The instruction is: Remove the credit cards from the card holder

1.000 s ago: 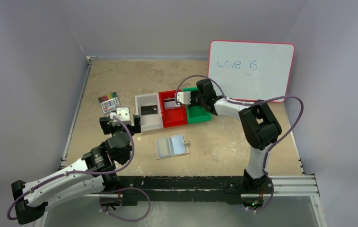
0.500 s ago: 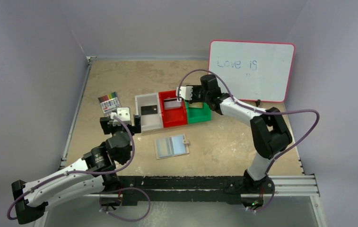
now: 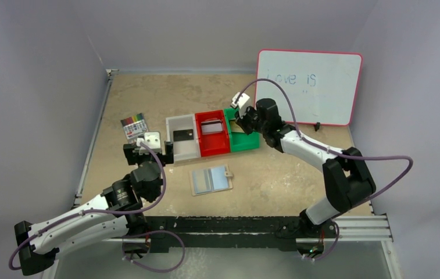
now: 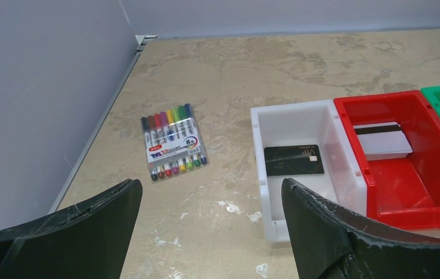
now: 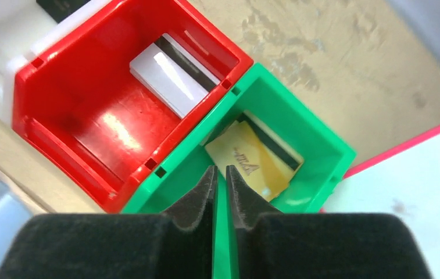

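The card holder [image 3: 210,180] lies open and flat on the table [image 3: 275,174], just nearer than the red bin [image 3: 214,150]. Its pale blue inside faces up, its long axis runs parallel to the red bin's near wall, and its small snap tab sticks out toward the right. Its pockets look empty from above.

The credit cards are shared out among the bins. The silver-grey card [image 4: 383,142] rests at the far end of the red bin, long axis across the bin, dark stripe along its far edge. The black card [image 4: 294,160] lies flat in the white bin [image 4: 293,108], which touches the red bin's left side; it too is set crosswise. The gold card [image 5: 246,163] sits askew in the green bin [image 5: 299,125], against the red bin's right side, the dark stripe there toward the green bin's far end.

The right gripper [image 5: 220,171] hangs over the green bin, fingers drawn all but together with only a thin slit between them and nothing held. The left gripper [image 4: 211,232] hovers left of the red bin, off the white bin's near-left corner, jaws spread wide and empty.

A pack of coloured markers [image 4: 172,141] lies farther left of the red bin; a whiteboard [image 3: 309,87] stands beyond it to the right.
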`<action>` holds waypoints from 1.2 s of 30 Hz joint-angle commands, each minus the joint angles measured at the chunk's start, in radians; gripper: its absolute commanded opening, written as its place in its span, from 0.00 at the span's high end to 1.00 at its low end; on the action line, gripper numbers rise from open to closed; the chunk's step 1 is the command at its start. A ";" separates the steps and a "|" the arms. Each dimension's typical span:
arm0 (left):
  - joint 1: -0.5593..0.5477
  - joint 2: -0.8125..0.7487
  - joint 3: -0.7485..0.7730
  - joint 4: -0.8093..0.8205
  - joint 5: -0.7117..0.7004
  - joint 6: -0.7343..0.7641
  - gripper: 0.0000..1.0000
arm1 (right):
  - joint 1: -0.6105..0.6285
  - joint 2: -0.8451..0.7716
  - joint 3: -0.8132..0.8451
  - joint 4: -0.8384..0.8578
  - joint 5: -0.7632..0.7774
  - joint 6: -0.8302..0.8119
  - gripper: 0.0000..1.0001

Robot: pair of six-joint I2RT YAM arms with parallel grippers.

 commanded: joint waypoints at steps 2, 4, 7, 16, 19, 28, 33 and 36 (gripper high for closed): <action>0.007 0.005 -0.002 0.026 -0.006 0.020 0.10 | -0.005 0.109 0.135 -0.171 0.070 0.388 0.95; 0.006 0.008 -0.002 0.027 -0.007 0.020 0.10 | -0.006 0.184 0.208 -0.285 0.077 0.438 1.00; 0.007 0.010 0.000 0.023 -0.010 0.017 0.11 | -0.006 0.222 0.203 -0.273 0.093 0.521 1.00; 0.006 0.011 0.000 0.023 -0.009 0.017 0.11 | -0.006 0.240 0.188 -0.278 0.205 0.632 1.00; 0.006 0.011 0.000 0.023 -0.009 0.018 0.11 | -0.006 0.273 0.210 -0.301 0.233 0.637 1.00; 0.007 0.013 -0.001 0.027 -0.007 0.018 0.11 | -0.004 0.340 0.261 -0.298 0.291 0.642 1.00; 0.008 0.012 -0.001 0.026 -0.009 0.020 0.11 | -0.004 0.349 0.273 -0.288 0.342 0.641 1.00; 0.009 0.011 -0.001 0.028 -0.011 0.022 0.11 | -0.004 0.353 0.280 -0.281 0.360 0.641 1.00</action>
